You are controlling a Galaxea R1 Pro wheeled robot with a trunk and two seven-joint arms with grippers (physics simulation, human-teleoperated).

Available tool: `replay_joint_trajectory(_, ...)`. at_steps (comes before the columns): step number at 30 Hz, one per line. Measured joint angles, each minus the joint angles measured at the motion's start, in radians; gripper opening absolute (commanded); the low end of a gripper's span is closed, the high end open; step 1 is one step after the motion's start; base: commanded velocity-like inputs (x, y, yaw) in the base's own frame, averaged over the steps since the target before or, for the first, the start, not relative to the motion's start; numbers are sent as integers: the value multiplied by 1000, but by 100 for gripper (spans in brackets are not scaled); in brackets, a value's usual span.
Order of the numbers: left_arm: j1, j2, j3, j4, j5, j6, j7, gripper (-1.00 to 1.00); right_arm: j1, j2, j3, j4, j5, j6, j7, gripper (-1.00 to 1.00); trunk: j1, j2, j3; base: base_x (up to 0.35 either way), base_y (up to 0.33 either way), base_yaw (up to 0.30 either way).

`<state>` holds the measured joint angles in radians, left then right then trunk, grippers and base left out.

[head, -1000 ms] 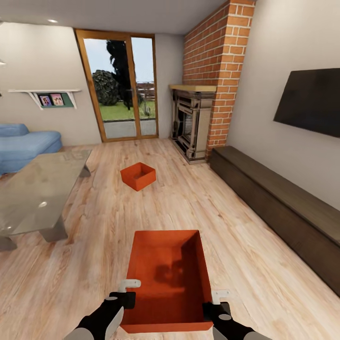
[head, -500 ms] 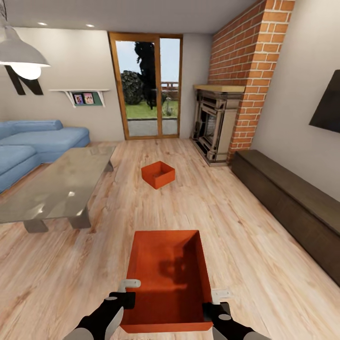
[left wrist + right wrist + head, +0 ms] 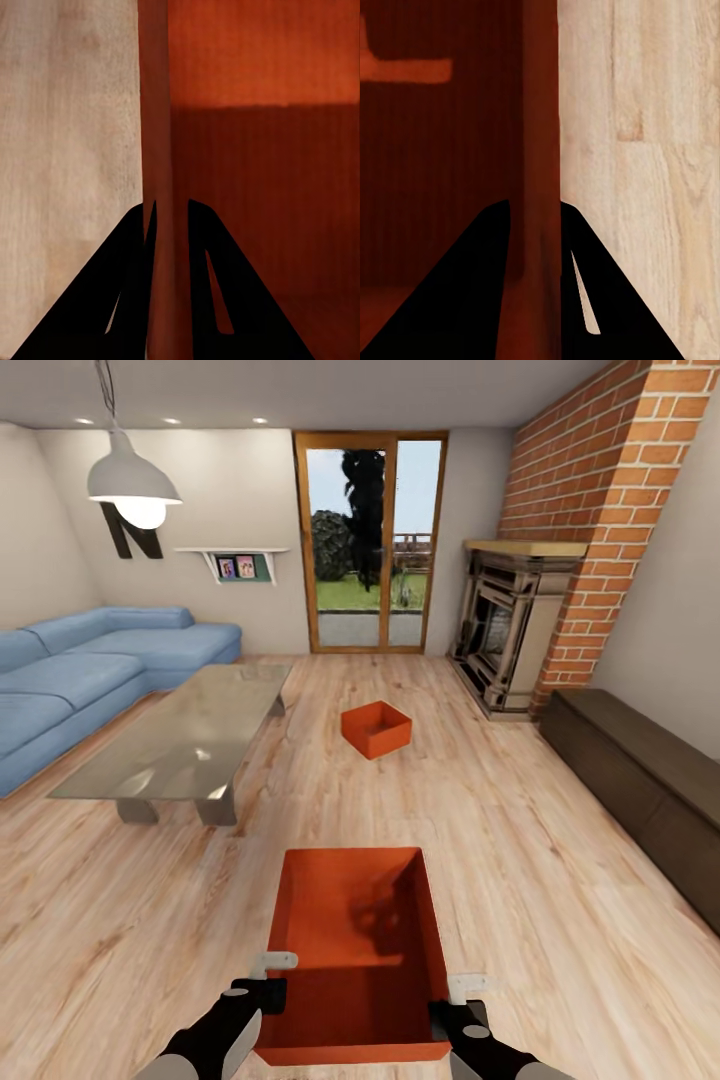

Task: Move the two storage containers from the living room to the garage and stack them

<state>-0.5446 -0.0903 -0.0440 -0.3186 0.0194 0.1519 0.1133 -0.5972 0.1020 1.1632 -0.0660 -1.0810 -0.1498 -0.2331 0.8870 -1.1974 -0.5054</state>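
I see the room bright and evenly lit; daylight comes through the glazed doors [image 3: 368, 545] and a pendant lamp [image 3: 133, 482] glows. The glass table [image 3: 185, 735] shows soft glare. Walls lean outward at the edges. In both wrist views the fingers are plain black silhouettes.

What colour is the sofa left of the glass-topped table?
Blue: the corner sofa is plain light blue, with no pattern. It shows best in the head view.

floor [image 3: 520, 880] open ahead | table [image 3: 180, 745] left | bench [image 3: 640, 780] right
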Motion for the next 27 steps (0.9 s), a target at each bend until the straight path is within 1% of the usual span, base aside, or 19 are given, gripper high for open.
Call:
replay_joint_trajectory(5,0,0,0,0,0,0,0,-100,0,0,1,0,0,0,1,-100,0,0,0,0,0,296)
replay_joint_trajectory(7,0,0,0,-1,0,1,0,-100,0,-1,0,0,0,0,2,-100,0,0,0,0,0,160)
replay_joint_trajectory(14,0,-1,1,0,0,-2,-1,-100,0,-4,1,-5,-2,0,2,-100,0,0,0,0,0,12)
replay_joint_trajectory(27,0,-1,1,1,1,-3,-1,-100,0,-3,-1,-1,-1,-1,5,-100,0,0,0,0,0,0)
